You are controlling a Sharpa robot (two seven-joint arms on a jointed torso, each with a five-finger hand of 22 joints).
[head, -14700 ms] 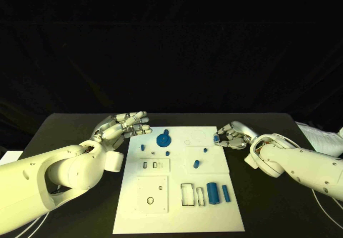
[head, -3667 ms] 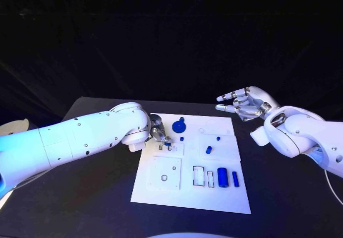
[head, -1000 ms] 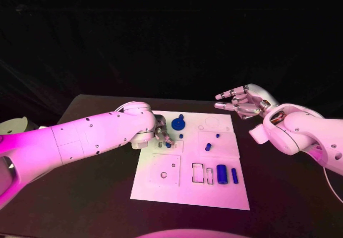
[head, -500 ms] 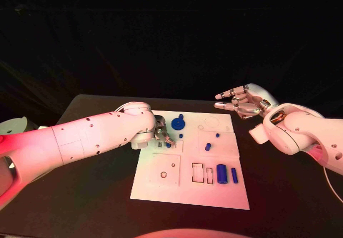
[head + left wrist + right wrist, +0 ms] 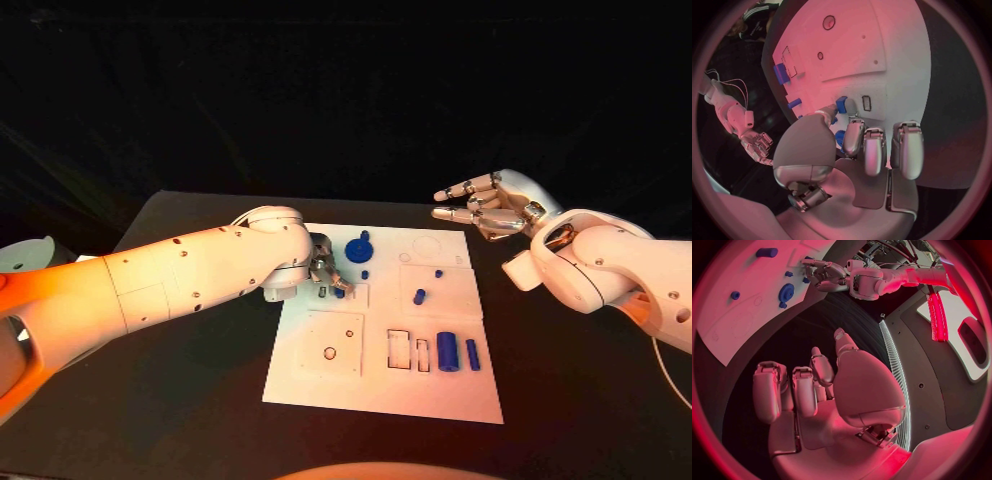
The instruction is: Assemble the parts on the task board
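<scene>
Meanwhile, left hand (image 5: 320,268) pinches a small blue peg (image 5: 841,104) between fingertips over the task board (image 5: 378,378); right hand (image 5: 488,208) hovers, fingers spread.

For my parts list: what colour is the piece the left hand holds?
Blue; the piece in the left hand shows best in the left wrist view.

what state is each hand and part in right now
left hand: pinches a small blue part at a slot on the task board
right hand: raised off the board, fingers apart, holding nothing
large blue cylinder: lying on the board
blue gear: on the board
</scene>
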